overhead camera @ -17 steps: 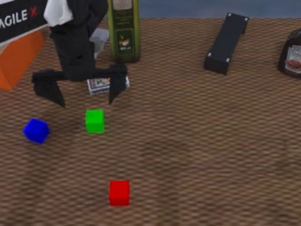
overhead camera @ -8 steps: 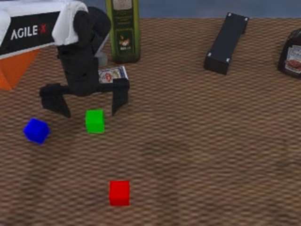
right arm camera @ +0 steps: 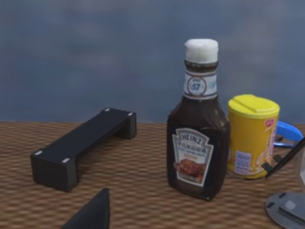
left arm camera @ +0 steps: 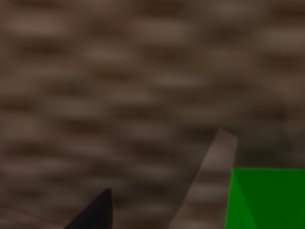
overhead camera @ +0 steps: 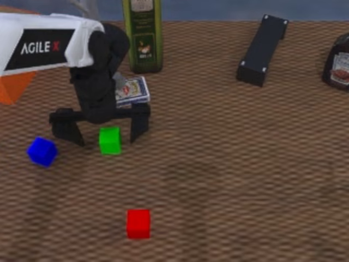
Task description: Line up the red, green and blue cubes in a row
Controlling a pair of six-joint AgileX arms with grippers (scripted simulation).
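Nothing is lined up yet — our left tool (overhead camera: 105, 130) hangs spread wide and empty astride the green cube (overhead camera: 109, 140) at left of the frame. The blue cube (overhead camera: 42, 151) sits at far left and the red cube (overhead camera: 138, 224) low, left of centre, all well apart on the surface (overhead camera: 245, 180) — every placement remains.

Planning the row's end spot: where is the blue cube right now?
In the top view the blue cube sits near the table's left edge, left of the green cube, just outside the open left gripper.

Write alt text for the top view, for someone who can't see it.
The left end effector, open, straddles a green cube on a brown woven table. A blue cube lies to its left, a red cube nearer the bottom edge, a card box behind.
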